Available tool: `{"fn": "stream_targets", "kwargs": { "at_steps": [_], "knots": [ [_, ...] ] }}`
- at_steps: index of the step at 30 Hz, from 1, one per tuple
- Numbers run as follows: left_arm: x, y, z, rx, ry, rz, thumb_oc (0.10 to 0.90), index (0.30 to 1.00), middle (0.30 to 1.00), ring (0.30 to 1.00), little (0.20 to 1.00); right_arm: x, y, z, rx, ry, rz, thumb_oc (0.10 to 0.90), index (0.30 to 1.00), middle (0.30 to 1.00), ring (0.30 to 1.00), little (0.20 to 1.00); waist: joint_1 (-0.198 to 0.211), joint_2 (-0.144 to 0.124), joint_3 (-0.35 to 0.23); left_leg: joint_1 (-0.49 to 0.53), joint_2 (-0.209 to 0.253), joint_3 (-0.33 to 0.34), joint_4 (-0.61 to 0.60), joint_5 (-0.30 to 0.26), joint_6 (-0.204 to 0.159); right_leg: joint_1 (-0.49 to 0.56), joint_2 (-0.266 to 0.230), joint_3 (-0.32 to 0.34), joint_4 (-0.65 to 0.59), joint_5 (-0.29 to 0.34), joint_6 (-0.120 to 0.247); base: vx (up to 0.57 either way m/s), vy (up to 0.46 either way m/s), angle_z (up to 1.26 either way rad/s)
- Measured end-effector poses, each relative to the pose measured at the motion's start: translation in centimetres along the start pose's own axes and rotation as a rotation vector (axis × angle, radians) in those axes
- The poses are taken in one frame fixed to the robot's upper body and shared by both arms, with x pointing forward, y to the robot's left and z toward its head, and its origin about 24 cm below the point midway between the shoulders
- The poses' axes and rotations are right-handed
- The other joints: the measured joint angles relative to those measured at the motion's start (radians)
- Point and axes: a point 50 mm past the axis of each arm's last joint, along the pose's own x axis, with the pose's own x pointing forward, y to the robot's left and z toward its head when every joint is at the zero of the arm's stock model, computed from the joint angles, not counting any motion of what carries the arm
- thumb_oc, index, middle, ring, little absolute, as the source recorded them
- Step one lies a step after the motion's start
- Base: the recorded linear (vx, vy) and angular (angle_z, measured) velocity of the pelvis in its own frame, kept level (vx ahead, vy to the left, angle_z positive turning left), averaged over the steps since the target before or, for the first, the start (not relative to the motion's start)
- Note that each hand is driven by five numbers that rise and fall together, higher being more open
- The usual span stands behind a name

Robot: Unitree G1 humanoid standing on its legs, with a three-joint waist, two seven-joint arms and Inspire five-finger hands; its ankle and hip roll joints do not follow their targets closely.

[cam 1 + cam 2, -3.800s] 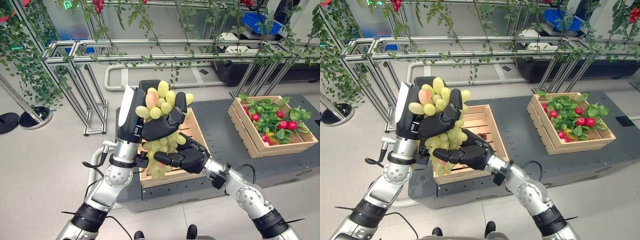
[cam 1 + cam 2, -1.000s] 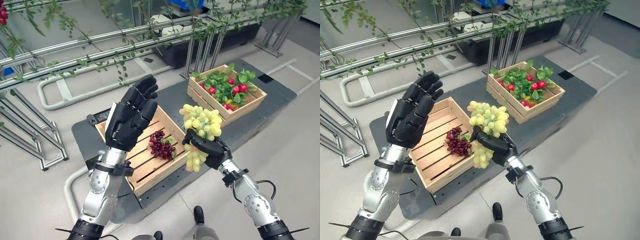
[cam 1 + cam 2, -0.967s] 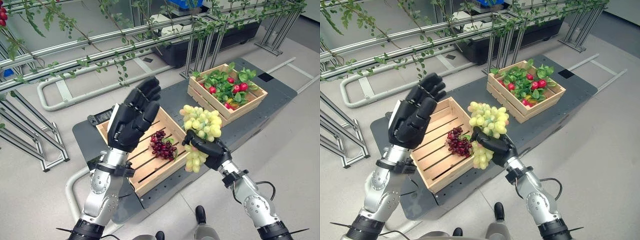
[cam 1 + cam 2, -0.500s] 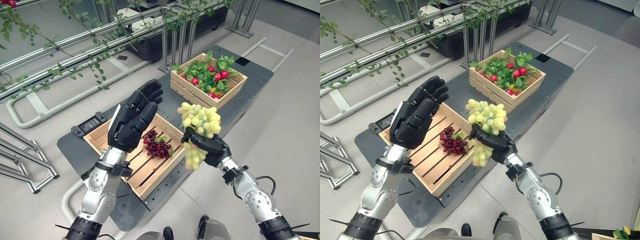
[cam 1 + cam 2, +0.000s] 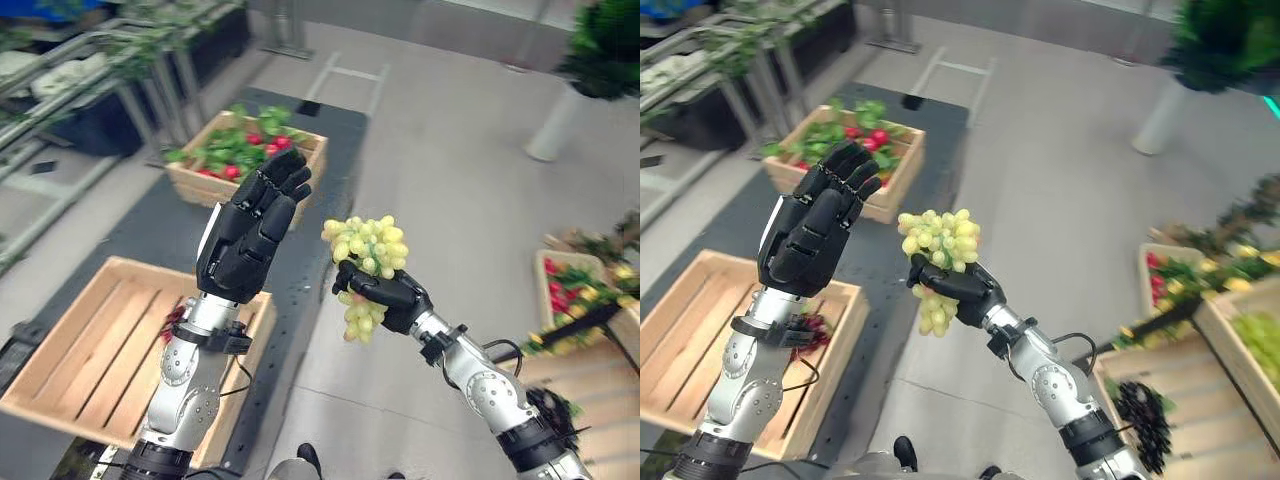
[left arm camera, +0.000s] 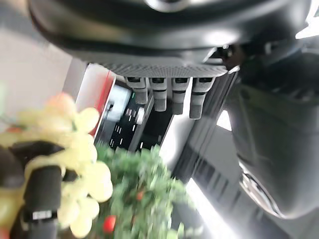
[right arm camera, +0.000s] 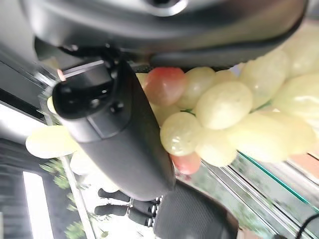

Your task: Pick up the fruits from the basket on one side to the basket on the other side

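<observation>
Green grapes (image 5: pixel 366 248) clenched in right hand (image 5: pixel 388 298), aloft right of wooden crate (image 5: pixel 95 345) | left hand (image 5: pixel 245 235) open, empty | delivery pending; dark grapes (image 5: pixel 812 329) remain in crate.

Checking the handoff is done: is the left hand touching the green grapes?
Apart. The left eye view shows the table between the open left hand and the green grapes.

Wood, waxy fruit, matt plastic

Pale slatted crate (image 5: pixel 95 345) is showing bare rough wood; green grapes (image 5: pixel 368 245) are gleaming, smooth and waxy; the right hand (image 5: pixel 392 300) is looking matt black.
</observation>
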Motion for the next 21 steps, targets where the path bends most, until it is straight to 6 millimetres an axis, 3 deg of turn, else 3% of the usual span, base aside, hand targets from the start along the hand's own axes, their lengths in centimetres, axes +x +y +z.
{"fn": "stream_targets", "kwargs": {
  "at_steps": [2, 3, 5, 9, 12, 14, 17, 19, 21],
  "knots": [
    [0.0, 0.0, -0.2, -0.009, 0.001, 0.005, 0.8, 0.9, 0.9, 0.9, 0.9, -0.3, -0.2, -0.3, 0.007, 0.006, -0.011, 0.4, 0.3, 0.3, 0.3, 0.3, -0.015, -0.016, -0.002, 0.0, -0.014, -0.024, 0.0, 0.013, -0.02, 0.051, 0.005, 0.043, -0.141, 0.059, 0.033, -0.23, -0.303, -0.63],
    [0.1, -0.3, -0.5, -0.034, -0.008, 0.012, 0.8, 0.9, 0.9, 0.9, 0.9, -0.6, -0.5, -0.3, -0.001, 0.014, -0.021, 0.4, 0.3, 0.3, 0.3, 0.3, -0.026, -0.009, 0.0, -0.005, -0.007, -0.045, -0.001, 0.025, -0.04, 0.061, 0.019, 0.045, -0.179, 0.066, 0.062, -0.27, -0.341, -0.56],
    [0.3, -1.3, -1.3, -0.079, -0.009, -0.006, 0.8, 0.9, 0.9, 0.9, 0.9, -1.5, -1.2, -0.4, -0.013, 0.036, -0.055, 0.4, 0.3, 0.3, 0.3, 0.3, -0.062, 0.012, 0.001, -0.017, 0.03, -0.07, 0.006, 0.044, -0.072, 0.054, 0.06, 0.052, -0.178, 0.06, 0.036, -0.2, -0.24, -0.23],
    [0.4, -2.2, -1.8, -0.113, -0.008, -0.043, 0.8, 0.9, 0.9, 0.9, 0.9, -2.7, -2.1, -0.3, -0.032, 0.052, -0.1, 0.4, 0.3, 0.3, 0.3, 0.3, -0.09, 0.009, 0.002, -0.02, 0.09, -0.073, 0.011, 0.069, -0.109, 0.035, 0.116, 0.085, -0.18, 0.047, -0.009, -0.16, -0.176, -0.25],
    [0.4, -2.2, -1.8, -0.118, -0.012, -0.039, 0.8, 0.9, 0.9, 0.9, 0.9, -2.7, -2.0, -0.5, -0.021, 0.048, -0.1, 0.4, 0.3, 0.3, 0.3, 0.3, -0.111, 0.011, 0.003, -0.034, 0.114, -0.127, 0.003, 0.086, -0.134, 0.008, 0.156, 0.109, -0.183, 0.041, -0.031, -0.1, -0.076, -0.29],
    [0.4, -2.3, -1.8, -0.118, -0.013, -0.04, 0.8, 0.9, 0.9, 0.9, 0.9, -2.7, -2.0, -0.5, -0.021, 0.049, -0.101, 0.4, 0.3, 0.3, 0.3, 0.3, -0.107, 0.013, 0.005, -0.028, 0.112, -0.199, -0.001, 0.08, -0.144, 0.0, 0.168, 0.14, -0.183, 0.042, -0.042, -0.09, 0.016, -0.34],
    [0.4, -2.1, -1.7, -0.114, -0.014, -0.024, 0.8, 0.9, 0.9, 0.9, 0.9, -2.5, -1.9, -0.3, -0.02, 0.052, -0.095, 0.4, 0.3, 0.3, 0.3, 0.3, -0.071, -0.002, 0.022, -0.023, 0.107, -0.42, 0.05, 0.074, -0.152, -0.022, 0.166, 0.277, -0.182, 0.053, -0.066, -0.01, 0.122, -0.93],
    [0.4, -1.9, -1.7, -0.111, -0.014, -0.002, 0.8, 0.9, 0.9, 0.9, 0.9, -2.5, -1.9, -0.3, -0.012, 0.067, -0.095, 0.4, 0.3, 0.3, 0.3, 0.3, -0.069, -0.033, 0.041, -0.05, 0.069, -0.523, 0.136, 0.043, -0.159, -0.015, 0.133, 0.374, -0.178, 0.067, -0.07, 0.02, 0.218, -0.8],
    [0.6, -2.0, -1.5, -0.111, -0.023, -0.008, 0.8, 0.9, 0.9, 0.9, 0.9, -2.5, -2.1, 0.0, -0.015, 0.068, -0.099, 0.4, 0.3, 0.3, 0.3, 0.3, -0.077, -0.031, 0.043, -0.045, 0.032, -0.604, 0.081, 0.035, -0.167, -0.019, 0.123, 0.413, -0.178, 0.071, -0.06, 0.04, 0.283, -0.65]
  ]
}}
